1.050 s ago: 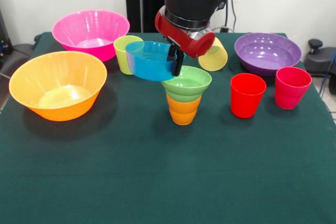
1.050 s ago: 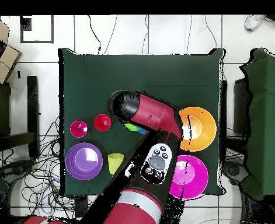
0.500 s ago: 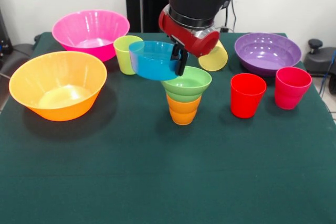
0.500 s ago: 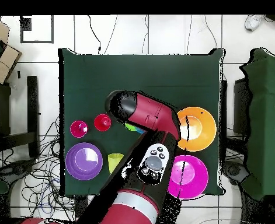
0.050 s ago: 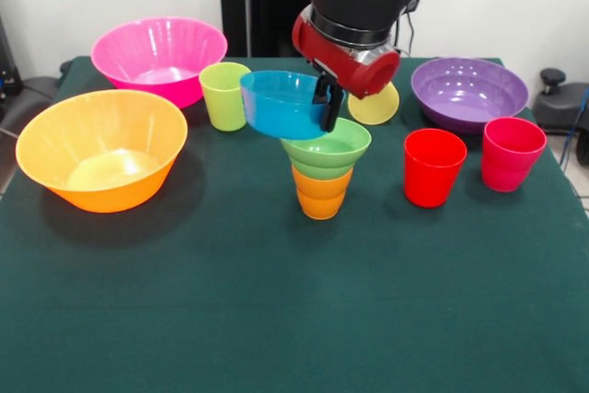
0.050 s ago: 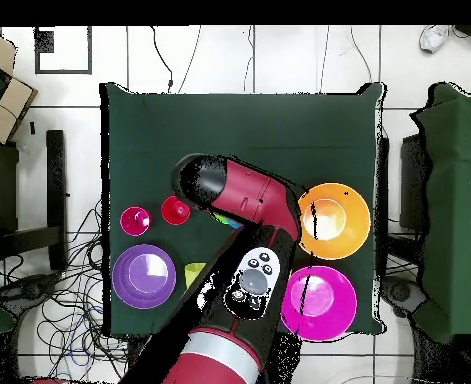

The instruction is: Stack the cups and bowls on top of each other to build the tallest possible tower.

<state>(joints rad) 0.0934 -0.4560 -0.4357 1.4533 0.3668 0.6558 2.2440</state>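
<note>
While end effector [image 5: 328,108] pinches rim, smooth blue bowl [image 5: 281,104] tilts.

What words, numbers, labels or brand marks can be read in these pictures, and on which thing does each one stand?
None can be read.
The cups and bowls, such as the blue bowl in the pincer and the orange bowl, are plain plastic without print.
The arm shows small round buttons near its wrist in the overhead view, but any marks on them are too small to read.
The green table cover bears no text.
</note>
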